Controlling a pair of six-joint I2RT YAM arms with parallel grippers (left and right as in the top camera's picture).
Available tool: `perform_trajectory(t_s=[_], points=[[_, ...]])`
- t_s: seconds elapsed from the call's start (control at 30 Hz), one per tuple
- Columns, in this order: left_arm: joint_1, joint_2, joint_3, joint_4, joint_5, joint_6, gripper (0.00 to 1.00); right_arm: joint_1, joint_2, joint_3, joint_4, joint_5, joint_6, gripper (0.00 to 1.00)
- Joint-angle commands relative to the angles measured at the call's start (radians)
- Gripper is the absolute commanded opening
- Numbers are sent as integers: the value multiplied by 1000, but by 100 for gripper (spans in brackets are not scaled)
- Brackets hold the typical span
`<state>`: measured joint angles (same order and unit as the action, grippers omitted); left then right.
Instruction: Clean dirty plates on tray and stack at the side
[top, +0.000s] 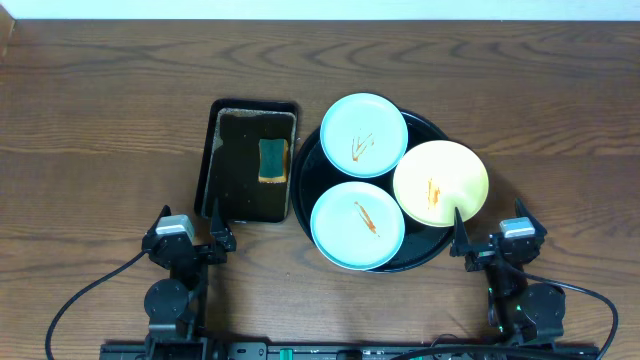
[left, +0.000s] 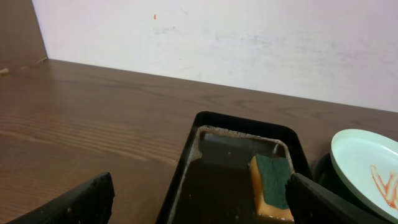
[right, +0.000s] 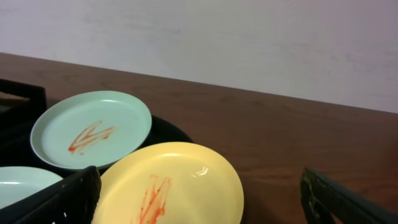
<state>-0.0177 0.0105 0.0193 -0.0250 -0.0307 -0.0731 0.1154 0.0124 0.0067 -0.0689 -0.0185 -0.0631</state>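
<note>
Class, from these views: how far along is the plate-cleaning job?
Done: nothing yet. The far blue plate, near blue plate and yellow plate all sit streaked on the round tray.
In hand: nothing. The left gripper and right gripper are open and empty, and the sponge lies in the rectangular tray.
Left: wiping all three, then stacking them on the table.

The brown wood-grain table (top: 100, 100) carries two things directly: a rectangular black tray (top: 208, 160) left of centre and, just beside it on its right, a large round black tray (top: 424, 127) with a raised rim
</note>
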Motion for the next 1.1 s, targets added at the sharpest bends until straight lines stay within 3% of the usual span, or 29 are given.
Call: perform_trajectory(t_s=[0.0,0.3,0.57,0.8,1.07], points=[[0,-6,-15,-41,-40,16,89,11,-5,-1,2,-16,8,99],[0,74,66,-80,-61,16,89,10,14,16,-14,7,74,99],[0,416,309,-138,-60,16,89,10,207,160,-68,20,123,99],[0,738,593,-301,19,16,89,10,494,409,-190,21,138,99],[0,1024,879,-663,144,16,89,10,849,747,-475,13,137,99]])
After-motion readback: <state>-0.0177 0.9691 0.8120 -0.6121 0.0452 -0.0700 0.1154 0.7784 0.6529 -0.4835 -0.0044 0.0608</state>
